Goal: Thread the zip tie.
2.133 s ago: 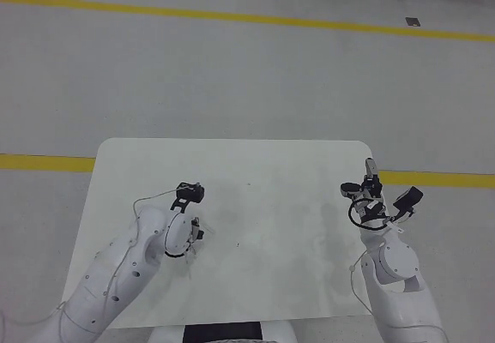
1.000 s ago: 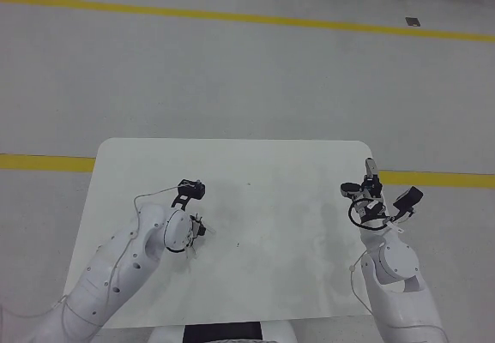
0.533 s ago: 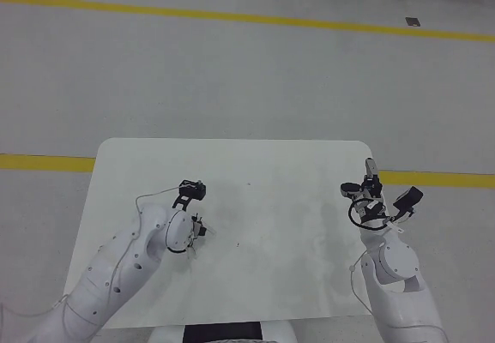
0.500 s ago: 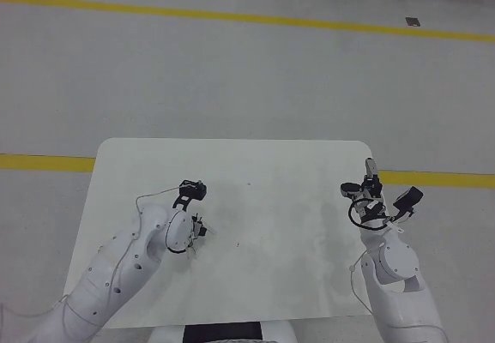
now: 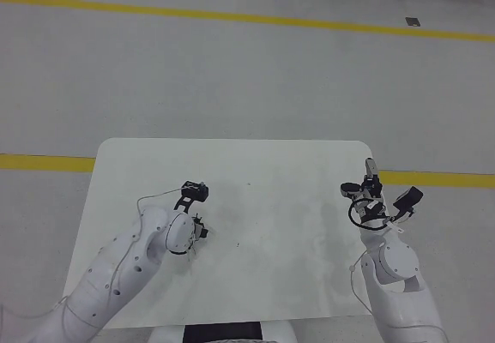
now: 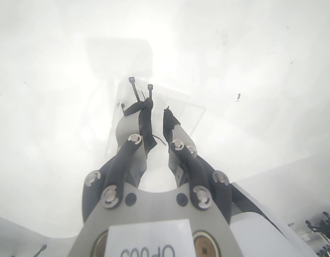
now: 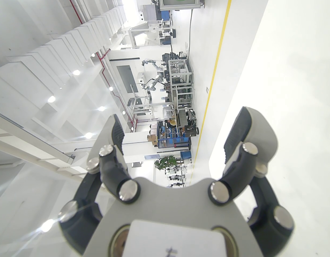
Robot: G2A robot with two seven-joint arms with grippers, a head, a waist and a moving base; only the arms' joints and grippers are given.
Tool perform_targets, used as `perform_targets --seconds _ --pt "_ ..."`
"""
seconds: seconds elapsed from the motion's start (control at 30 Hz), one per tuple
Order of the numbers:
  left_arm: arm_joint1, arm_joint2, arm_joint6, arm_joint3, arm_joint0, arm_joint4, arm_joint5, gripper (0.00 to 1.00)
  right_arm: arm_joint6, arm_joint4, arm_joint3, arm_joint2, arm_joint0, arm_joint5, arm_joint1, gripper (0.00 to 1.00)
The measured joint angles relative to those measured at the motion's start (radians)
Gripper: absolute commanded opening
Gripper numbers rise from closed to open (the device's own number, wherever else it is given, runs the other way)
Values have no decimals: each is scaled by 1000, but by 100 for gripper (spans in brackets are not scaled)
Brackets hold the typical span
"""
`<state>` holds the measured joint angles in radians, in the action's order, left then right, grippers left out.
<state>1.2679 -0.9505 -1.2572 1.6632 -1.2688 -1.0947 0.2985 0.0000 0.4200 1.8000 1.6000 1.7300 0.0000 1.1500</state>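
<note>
— Toward the lower left of the top view, on the white table [image 5: 273, 171], how does the left gripper [image 6: 157, 108] stand?
— Its tips are at a clear plastic box [image 6: 181, 98], with the fingers a narrow gap apart. Black zip ties [image 6: 134, 88] bunch against one pad. I count three heads, and none looks clamped.
— What's the risk?
— Closing now could pinch several ties at once, or drag the light box along.
— And the right gripper [image 7: 178, 117]?
— It's spread wide and empty at the table's right edge, aimed out at the hall.
</note>
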Motion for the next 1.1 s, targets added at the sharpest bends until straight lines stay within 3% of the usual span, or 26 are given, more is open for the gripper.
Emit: perform_targets --seconds 0.23,1.1 --pt "1 12 12 -25 13 4 -1 10 0 0 0 0 0 0 0 100" --pt "-1 45 0 -37 30 -29 34 13 0 0 0 0 0 0 0 100"
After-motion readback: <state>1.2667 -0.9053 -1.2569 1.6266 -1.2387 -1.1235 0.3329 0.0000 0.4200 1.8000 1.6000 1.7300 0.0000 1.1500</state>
